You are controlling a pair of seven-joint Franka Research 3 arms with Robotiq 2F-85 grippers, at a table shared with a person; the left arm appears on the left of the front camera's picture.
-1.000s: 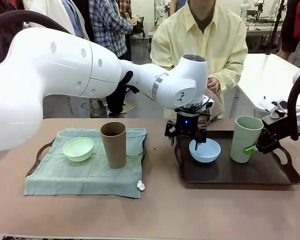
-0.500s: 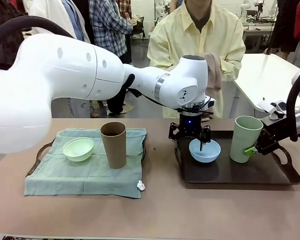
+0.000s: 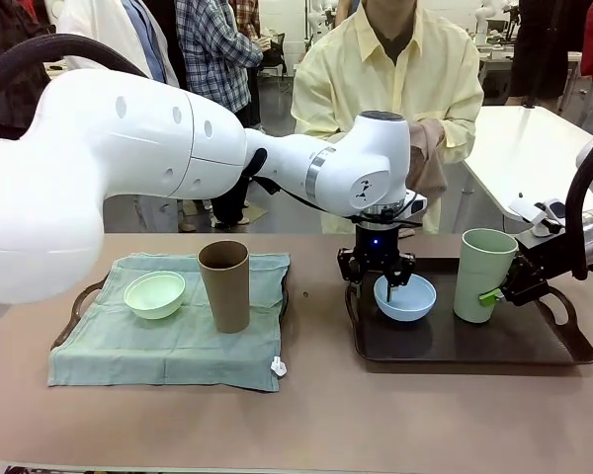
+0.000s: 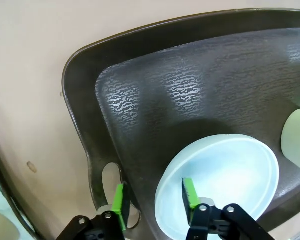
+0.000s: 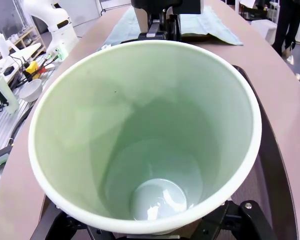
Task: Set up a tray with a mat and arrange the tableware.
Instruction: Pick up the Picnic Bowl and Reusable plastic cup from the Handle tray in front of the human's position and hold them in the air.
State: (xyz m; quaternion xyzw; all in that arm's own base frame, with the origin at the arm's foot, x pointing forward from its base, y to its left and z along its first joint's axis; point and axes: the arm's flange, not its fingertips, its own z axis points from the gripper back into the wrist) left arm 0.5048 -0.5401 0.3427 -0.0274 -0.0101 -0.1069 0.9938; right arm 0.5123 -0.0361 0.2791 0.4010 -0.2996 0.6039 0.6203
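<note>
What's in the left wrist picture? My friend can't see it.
The left pincer straddles the rim of a light blue bowl, one green pad inside, one outside. The bowl sits in a dark tray beside a pale green cup.

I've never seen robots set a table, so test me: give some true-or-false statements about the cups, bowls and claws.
1. The tall brown plastic cup stands on the green cloth mat. True.
2. The small light blue plastic bowl sits on that mat. False: it sits in the dark plastic tray.
3. The left claw straddles that bowl's rim. True.
4. The tall pale green plastic cup lies on its side. False: it stands upright in that tray, the right claw at its side.
</note>
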